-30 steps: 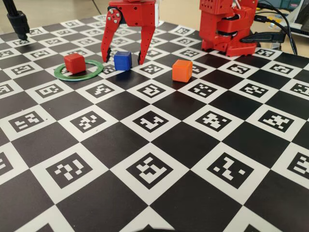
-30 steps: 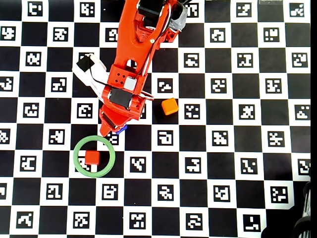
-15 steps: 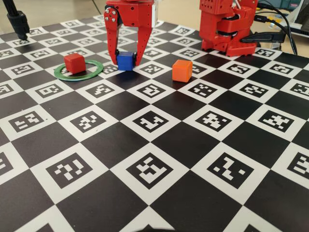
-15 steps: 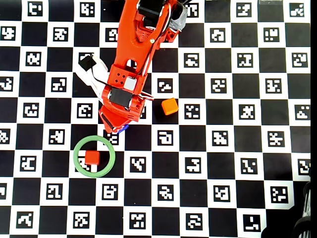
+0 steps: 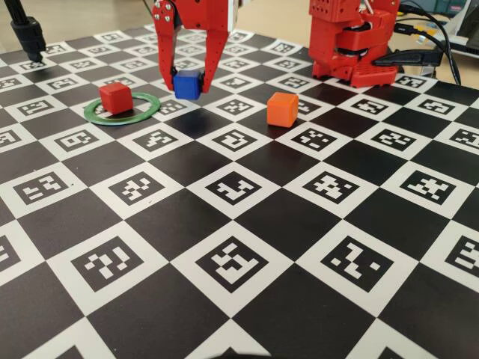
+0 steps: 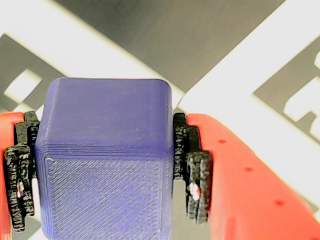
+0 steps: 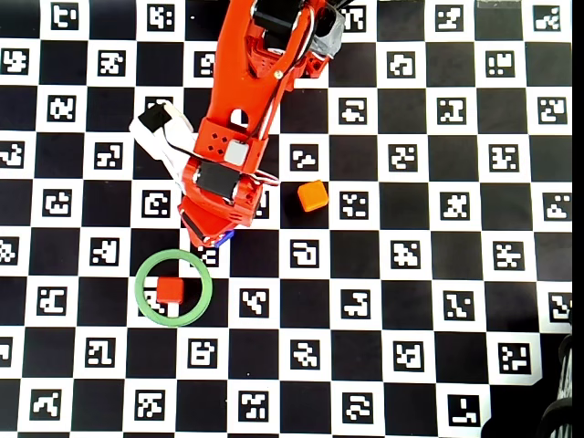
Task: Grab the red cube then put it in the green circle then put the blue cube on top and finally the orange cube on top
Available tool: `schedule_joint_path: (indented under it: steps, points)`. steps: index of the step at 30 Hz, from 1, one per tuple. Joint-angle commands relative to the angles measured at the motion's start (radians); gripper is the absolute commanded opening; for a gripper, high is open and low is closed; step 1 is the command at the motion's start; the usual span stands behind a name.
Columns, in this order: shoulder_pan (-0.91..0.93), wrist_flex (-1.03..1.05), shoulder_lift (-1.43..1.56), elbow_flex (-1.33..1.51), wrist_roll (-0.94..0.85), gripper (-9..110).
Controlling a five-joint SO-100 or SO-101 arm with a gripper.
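Our bench (image 5: 247,247) is covered by a black-and-white checkerboard mat printed with square marker codes, and the red arm base stands at the far edge in the fixed view.

We read the first step as done: the red cube (image 7: 169,290) sits on the mat inside the green circle (image 7: 206,285), a little toward the ring's nine o'clock side in the overhead view.

The second step is under way. Our hand (image 5: 186,84) is clamped on the blue cube (image 5: 187,84), with one finger on each side. The wrist view shows the black ribbed pads (image 6: 194,170) pressed against both of its flanks. In the fixed view the blue cube appears lifted just clear of the mat. Seen from overhead, it peeks out under the hand near the ring's one o'clock edge, outside the ring.

What we still have to do: carry the blue cube over the red cube, set it down squarely on top and let go. After that comes the orange cube (image 7: 313,195), which rests untouched on the mat, well apart from the ring at about two o'clock in the overhead view. It goes on last, so we judge the task a little under halfway.
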Motion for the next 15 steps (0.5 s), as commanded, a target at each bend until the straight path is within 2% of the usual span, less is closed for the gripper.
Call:
schedule_joint_path:
  steps: [1, 15]
  points:
    - [0.018, 0.081, 0.051, -0.149, -0.035, 8]
    - [0.061, 0.364, 0.011, -0.476, -0.258, 7]
